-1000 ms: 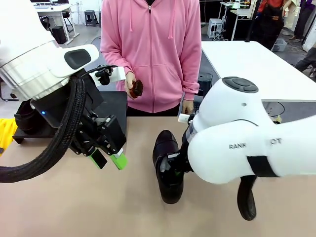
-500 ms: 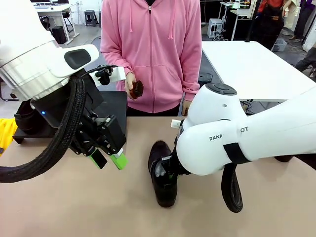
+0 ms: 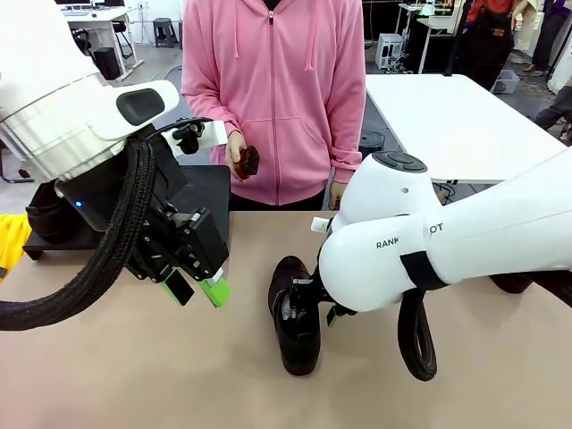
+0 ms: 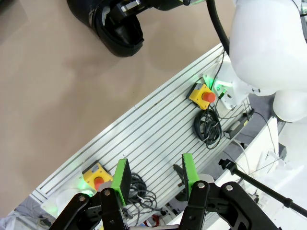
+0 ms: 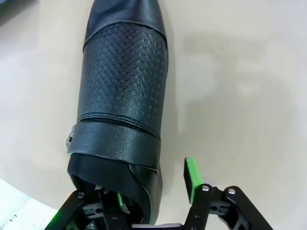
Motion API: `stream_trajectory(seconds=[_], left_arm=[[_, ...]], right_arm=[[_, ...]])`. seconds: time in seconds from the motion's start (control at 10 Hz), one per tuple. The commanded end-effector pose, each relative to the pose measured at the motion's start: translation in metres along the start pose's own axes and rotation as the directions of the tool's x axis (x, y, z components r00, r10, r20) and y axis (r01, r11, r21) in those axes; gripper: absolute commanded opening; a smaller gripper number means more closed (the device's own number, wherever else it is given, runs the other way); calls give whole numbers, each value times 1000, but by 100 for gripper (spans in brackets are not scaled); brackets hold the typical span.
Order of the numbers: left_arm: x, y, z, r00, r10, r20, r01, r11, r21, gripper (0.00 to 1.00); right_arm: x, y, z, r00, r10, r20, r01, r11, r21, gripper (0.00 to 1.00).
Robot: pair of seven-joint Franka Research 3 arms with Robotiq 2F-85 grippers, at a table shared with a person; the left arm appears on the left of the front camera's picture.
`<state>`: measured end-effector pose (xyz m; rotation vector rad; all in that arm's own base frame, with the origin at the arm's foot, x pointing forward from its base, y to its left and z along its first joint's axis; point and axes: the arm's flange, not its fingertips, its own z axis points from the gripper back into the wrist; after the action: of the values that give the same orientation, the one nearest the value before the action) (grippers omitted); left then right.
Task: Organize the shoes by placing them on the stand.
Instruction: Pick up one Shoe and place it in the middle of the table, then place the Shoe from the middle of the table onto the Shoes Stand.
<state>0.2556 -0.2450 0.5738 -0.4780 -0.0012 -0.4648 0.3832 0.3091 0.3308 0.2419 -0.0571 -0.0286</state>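
A glossy black shoe (image 3: 295,335) lies on the tan table at the middle, toe towards the far edge. My right gripper (image 3: 313,308) stands at its heel end. In the right wrist view the shoe (image 5: 124,81) has a textured upper. The right gripper (image 5: 152,191) is open, one finger inside the shoe's mouth and a green pad (image 5: 191,177) outside, clear of the wall. My left gripper (image 3: 197,291) hangs open and empty left of the shoe, its pads (image 4: 188,168) apart. The black stand (image 3: 210,183) sits at the back left with another shoe (image 3: 45,214) on it, partly hidden by my left arm.
A person in a pink hoodie (image 3: 273,98) stands at the far edge, a hand (image 3: 239,156) holding a small dark object. The left wrist view shows the table's near edge, a ribbed metal rail (image 4: 158,129) and a yellow stop button (image 4: 204,95).
My right arm shifted the shoe slightly left and down onto the table, then its jaws opened off the shoe's wall. The left arm stayed still.
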Motion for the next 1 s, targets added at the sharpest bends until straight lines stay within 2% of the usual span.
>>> stream_trajectory(seconds=[0.0, 0.2, 0.3, 0.9], left_arm=[[-2, -1, 1, 1000, 3, 0, -3, 1000, -18, 57], [-2, -1, 1, 1000, 3, 0, -3, 1000, -18, 57], [-2, -1, 1, 1000, 3, 0, -3, 1000, -18, 57], [-2, -1, 1, 1000, 3, 0, -3, 1000, -18, 57]], right_arm=[[-9, -8, 19, 1000, -12, 6, 12, 1000, 25, 100], [-10, -19, 43, 994, 90, -55, -89, 996, 30, 100], [-2, -1, 16, 1000, -3, 4, 3, 1000, 14, 100], [-2, -1, 16, 1000, -3, 4, 3, 1000, 14, 100]])
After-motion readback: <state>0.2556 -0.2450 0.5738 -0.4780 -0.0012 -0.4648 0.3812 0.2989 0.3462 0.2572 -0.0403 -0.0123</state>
